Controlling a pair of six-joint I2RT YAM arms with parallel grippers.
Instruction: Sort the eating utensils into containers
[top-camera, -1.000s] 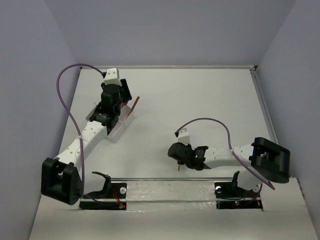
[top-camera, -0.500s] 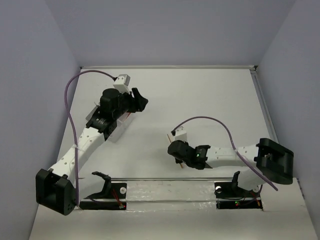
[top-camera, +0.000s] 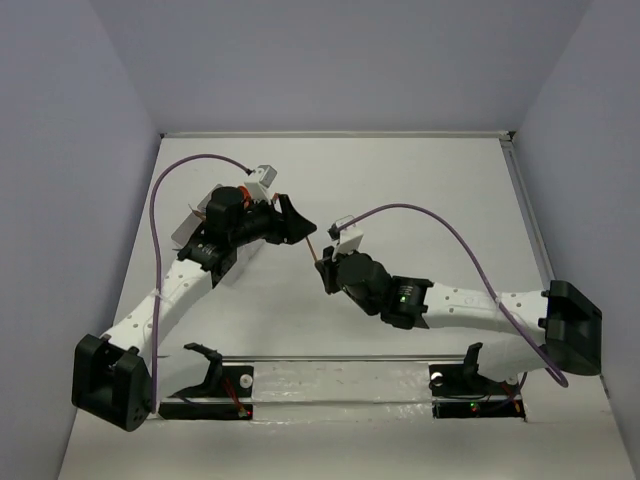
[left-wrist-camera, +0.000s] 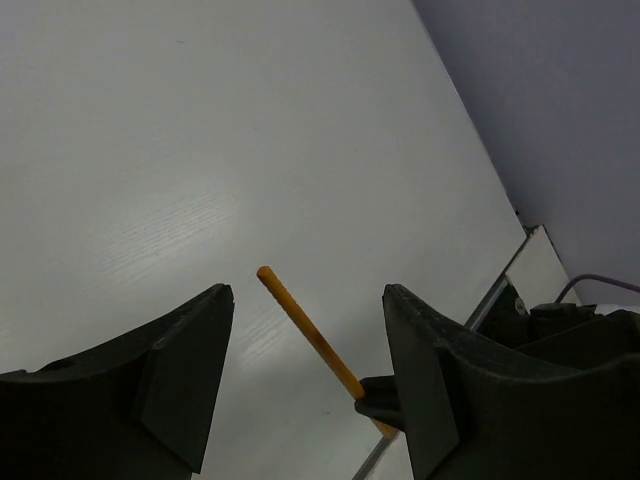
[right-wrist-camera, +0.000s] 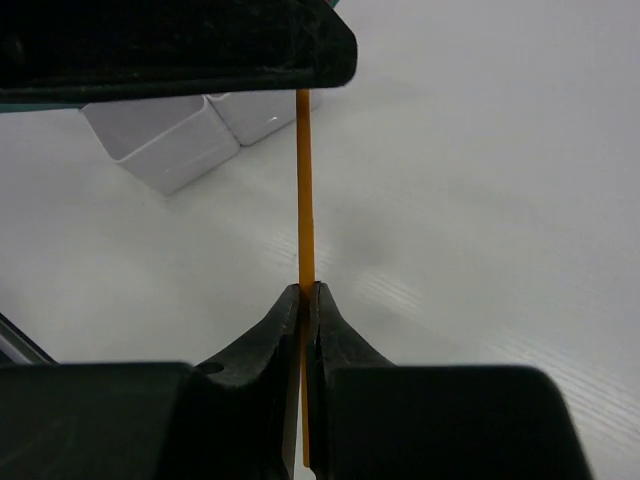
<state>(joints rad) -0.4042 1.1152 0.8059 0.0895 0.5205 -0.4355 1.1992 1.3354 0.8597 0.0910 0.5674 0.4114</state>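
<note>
- Clamping the right gripper (right-wrist-camera: 308, 296) on a thin orange stick (right-wrist-camera: 304, 190); jaws pressed flat against the shaft, partway along it.
- Holding that stick above the white table (top-camera: 420, 190), free end pointing toward 11 o'clock in the overhead view.
- Spreading the left gripper (top-camera: 300, 222) wide, gripping nothing.
- Flanking the stick's free end with the left fingers (left-wrist-camera: 185, 370), one on each side, gap visible on both sides in the left wrist view.
- Meeting near table centre: left gripper just at 11 o'clock of the right gripper.
- Lying at 9 o'clock of the left gripper, partly under the left arm: whitish plastic tray (right-wrist-camera: 160, 140), contents not readable.
- Keeping stick and tray apart, no contact.
</note>
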